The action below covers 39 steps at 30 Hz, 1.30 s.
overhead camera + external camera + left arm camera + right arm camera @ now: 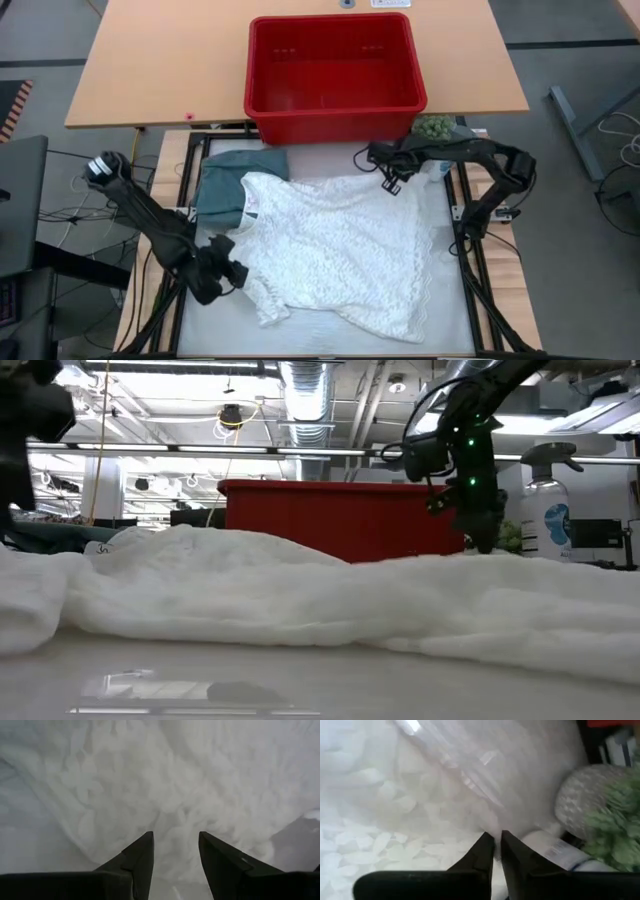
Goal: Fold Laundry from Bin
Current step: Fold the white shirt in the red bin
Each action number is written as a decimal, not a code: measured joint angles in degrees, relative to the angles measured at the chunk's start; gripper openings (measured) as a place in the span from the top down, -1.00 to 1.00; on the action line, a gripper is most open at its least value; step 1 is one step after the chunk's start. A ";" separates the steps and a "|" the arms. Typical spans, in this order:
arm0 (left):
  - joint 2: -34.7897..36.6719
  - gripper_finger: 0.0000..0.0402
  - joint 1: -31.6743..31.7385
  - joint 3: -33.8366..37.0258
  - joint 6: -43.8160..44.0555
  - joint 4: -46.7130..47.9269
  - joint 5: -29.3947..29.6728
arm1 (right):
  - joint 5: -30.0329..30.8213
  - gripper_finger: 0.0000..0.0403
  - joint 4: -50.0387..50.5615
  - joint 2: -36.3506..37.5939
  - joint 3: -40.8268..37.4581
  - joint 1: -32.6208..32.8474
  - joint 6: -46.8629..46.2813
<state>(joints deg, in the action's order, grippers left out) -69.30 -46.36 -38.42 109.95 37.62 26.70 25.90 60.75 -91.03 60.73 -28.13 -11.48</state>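
A white lace garment point(340, 250) lies spread over most of the table. Its far left part covers a folded dark teal garment point(222, 182). The red bin point(335, 70) stands beyond the table's far edge, and it is empty. My left gripper point(235, 272) hovers open at the white garment's left sleeve; in its wrist view the gripper point(176, 837) has lace cloth beneath the gap. My right gripper point(392, 183) is shut at the garment's far right corner, close to the bin. My right gripper point(497, 836) hovers empty over the white garment's far right corner point(485, 817), slanting down from above. Smooth cloth runs in streaks away from the tips. The garment lies on the table.
A green plant in a grey pot point(435, 127) and a white spray bottle point(548, 510) stand at the far right, right beside my right gripper. The bin rests on a wooden table point(150, 70) behind the work surface. A black frame point(470, 280) borders the surface.
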 joint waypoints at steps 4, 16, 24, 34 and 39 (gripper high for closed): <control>-2.88 0.28 -0.96 0.07 0.60 -0.84 -0.92 | -1.41 0.59 1.11 1.88 0.00 -1.91 -0.05; -9.45 0.28 -2.07 -0.10 -6.02 -10.12 -2.57 | -12.14 -0.13 -1.77 10.08 0.00 -0.46 -0.59; -9.48 0.28 -3.56 -0.14 -24.52 -15.16 -0.85 | -21.46 -0.08 -3.03 26.65 0.07 16.14 -1.52; -9.48 0.28 -3.93 -0.44 -42.70 -18.95 -1.16 | -18.49 -0.07 -10.19 22.32 0.07 56.43 -22.25; -9.48 0.28 -3.84 -4.16 -48.36 -18.74 -3.83 | -15.70 -0.06 -21.12 12.69 0.19 68.52 -30.89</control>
<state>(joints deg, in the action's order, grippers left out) -78.78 -50.19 -42.58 61.59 18.88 22.87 10.20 39.63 -78.34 60.92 40.38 -42.36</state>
